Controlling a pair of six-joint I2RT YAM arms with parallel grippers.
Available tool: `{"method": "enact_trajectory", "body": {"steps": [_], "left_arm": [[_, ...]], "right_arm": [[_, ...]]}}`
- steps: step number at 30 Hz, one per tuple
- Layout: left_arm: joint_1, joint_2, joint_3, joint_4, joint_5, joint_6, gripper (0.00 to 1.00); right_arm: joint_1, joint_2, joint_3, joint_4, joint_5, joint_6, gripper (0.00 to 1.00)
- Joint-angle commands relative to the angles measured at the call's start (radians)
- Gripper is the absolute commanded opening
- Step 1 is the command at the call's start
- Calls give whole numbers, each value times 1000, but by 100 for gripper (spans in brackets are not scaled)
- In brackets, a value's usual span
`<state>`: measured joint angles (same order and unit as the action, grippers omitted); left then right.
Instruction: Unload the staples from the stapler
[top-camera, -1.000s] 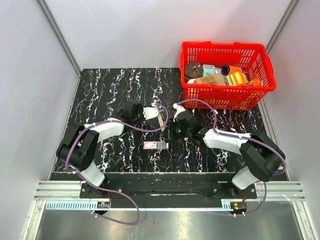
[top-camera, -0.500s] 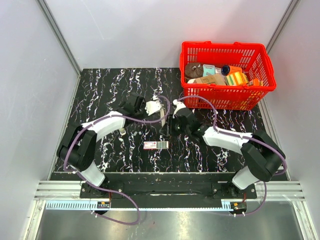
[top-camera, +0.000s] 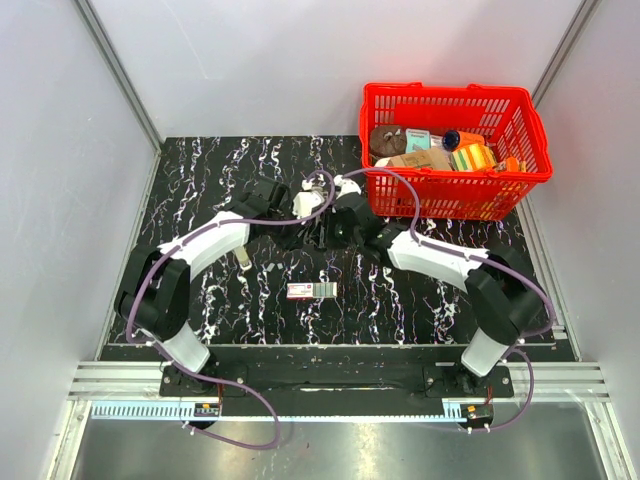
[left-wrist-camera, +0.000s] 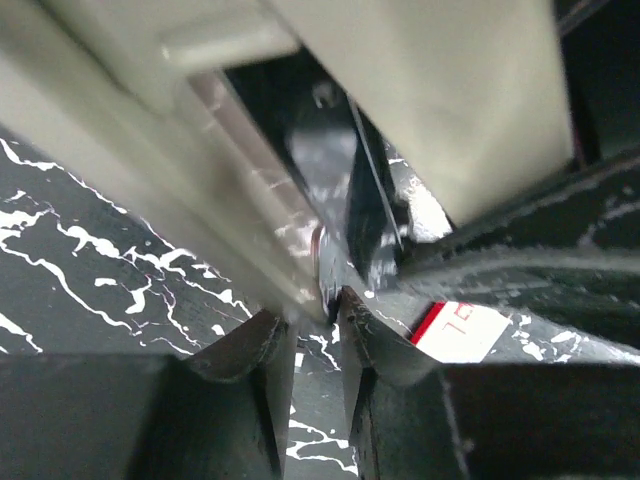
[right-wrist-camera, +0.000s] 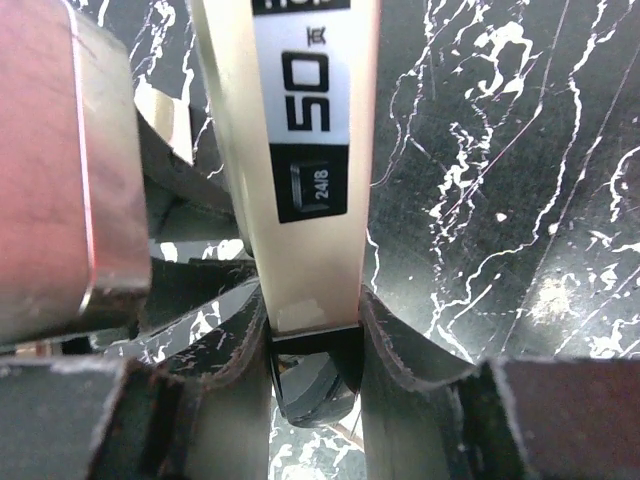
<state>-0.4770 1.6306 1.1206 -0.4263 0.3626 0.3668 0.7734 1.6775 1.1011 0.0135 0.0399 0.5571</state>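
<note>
The stapler (top-camera: 320, 232) is held off the black marbled table (top-camera: 200, 180) between both grippers, near the middle toward the back. My right gripper (top-camera: 333, 228) is shut on one end of it. In the right wrist view its pale metal top arm (right-wrist-camera: 310, 150), labelled 50 and 24/8, runs away from the gripper (right-wrist-camera: 315, 335), with the black end between the fingers. My left gripper (top-camera: 307, 220) meets it from the left. In the left wrist view the gripper (left-wrist-camera: 318, 320) has its fingertips nearly together on the tip of a metal part of the stapler (left-wrist-camera: 250, 180).
A small red-and-white box (top-camera: 311, 290) lies on the table in front of the grippers and also shows in the left wrist view (left-wrist-camera: 470, 330). A red basket (top-camera: 455, 92) with several items stands at the back right. Grey walls enclose the table.
My right gripper has moved toward the back of the table and closer to the left one, carrying the stapler with it. The red-and-white box has not moved.
</note>
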Motion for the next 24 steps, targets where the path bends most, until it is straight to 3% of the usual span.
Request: {"method": "enact_trajectory", "body": {"steps": [1, 7, 14, 24], "left_arm": [[-6, 6, 71, -81, 119, 17, 28], [17, 18, 114, -163, 163, 47, 42], [144, -63, 113, -199, 257, 37, 45], [319, -279, 87, -311, 213, 41, 49]], "right_arm": [[-42, 30, 85, 19, 94, -58, 0], [-63, 106, 161, -7, 130, -134, 0], [-79, 227, 272, -90, 147, -213, 0], [-83, 399, 537, -452, 156, -244, 0]]}}
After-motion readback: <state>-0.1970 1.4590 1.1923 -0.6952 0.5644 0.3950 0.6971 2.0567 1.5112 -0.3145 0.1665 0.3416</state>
